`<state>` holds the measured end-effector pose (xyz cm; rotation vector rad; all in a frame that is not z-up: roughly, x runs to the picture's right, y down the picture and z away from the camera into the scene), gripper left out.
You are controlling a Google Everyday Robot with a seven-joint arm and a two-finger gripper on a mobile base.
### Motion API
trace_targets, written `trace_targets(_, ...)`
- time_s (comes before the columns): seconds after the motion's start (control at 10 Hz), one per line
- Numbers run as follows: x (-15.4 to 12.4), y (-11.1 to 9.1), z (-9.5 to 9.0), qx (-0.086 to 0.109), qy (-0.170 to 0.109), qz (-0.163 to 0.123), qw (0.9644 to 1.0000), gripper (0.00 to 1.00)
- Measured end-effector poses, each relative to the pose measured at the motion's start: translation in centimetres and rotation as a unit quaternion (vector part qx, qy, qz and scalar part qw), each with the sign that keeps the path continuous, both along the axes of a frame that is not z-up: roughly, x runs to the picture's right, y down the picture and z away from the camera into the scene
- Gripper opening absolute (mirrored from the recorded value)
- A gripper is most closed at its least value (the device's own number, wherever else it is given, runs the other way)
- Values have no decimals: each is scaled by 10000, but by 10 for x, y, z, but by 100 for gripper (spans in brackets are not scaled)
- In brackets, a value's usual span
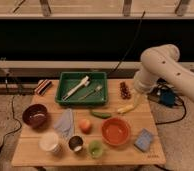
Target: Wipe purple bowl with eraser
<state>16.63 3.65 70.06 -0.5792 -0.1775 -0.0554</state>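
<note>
The white robot arm (160,62) reaches down at the right rear of the pale wooden worktop (27,151). Its end effector (136,100) hangs well above that edge, just beside a small dark red cluster (124,90) and a yellow elongated item (125,108). I cannot tell whether the end effector is open or closed, and nothing can be seen held in it.

The small rectangular eraser with dark, red and whitish stripes (41,86) lies at the opposite, left rear corner of the worktop. It sits just left of the green plastic tray (83,75), which stands between it and the end effector. Its long axis runs diagonally, from front-left to rear-right, and it lies flat.

The round, glossy dark purple bowl (36,116) sits upright toward the front from the eraser on the same left side. It is near the eraser but apart from it, and well apart from the larger orange-red bowl (115,131).

The coming move appears to be a long sideways reach across the back of the worktop. The wrist will likely need to turn so the grasp closes across the eraser's short side.
</note>
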Motion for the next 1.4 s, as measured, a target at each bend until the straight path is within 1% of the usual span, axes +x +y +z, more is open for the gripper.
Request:
trace_targets(0.1, -24, -9, 3, 61, -131, -51, 9999, 65)
trace_targets(0.3, -77, -26, 12, 249, -389, -145, 9988, 65)
trace_targets(0.5, -121, -40, 21, 417, -593, -198, 9972, 65)
trace_targets(0.6, -150, -50, 30, 544, -708, -197, 9958, 65)
trace_targets(0.7, -175, -58, 38, 630, -824, -190, 9944, 65)
trace_targets(0.9, -210, -68, 51, 720, -1002, -233, 9921, 65)
trace_targets(1.0, -236, -75, 59, 751, -1144, -260, 9903, 65)
trace_targets(1.1, -253, -78, 64, 768, -1253, -303, 9887, 65)
trace_targets(1.2, -266, -80, 65, 780, -1326, -337, 9875, 65)
trace_targets(1.4, -301, -82, 67, 796, -1504, -453, 9844, 65)
